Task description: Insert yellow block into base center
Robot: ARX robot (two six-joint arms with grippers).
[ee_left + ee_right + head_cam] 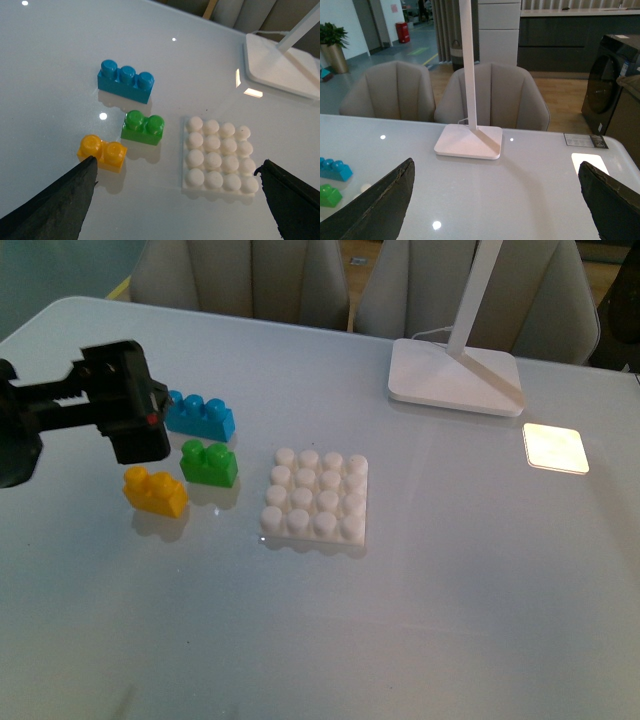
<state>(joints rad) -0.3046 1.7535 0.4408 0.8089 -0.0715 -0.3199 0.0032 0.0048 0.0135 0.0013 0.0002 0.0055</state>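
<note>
The yellow block (155, 491) lies on the table at the left, next to the green brick (209, 462). The white studded base (315, 499) lies in the middle, its studs bare. My left gripper (135, 435) hangs open just above and behind the yellow block. In the left wrist view the yellow block (102, 152) sits by one fingertip (82, 172), and the base (218, 155) lies between the open jaws, nearer the other finger. My left gripper (175, 170) is empty. My right gripper (495, 175) is open and empty, out of the front view.
A blue three-stud brick (200, 417) lies behind the green one. A white lamp foot (455, 376) stands at the back right, with a glowing square patch (554, 448) beside it. Chairs stand behind the table.
</note>
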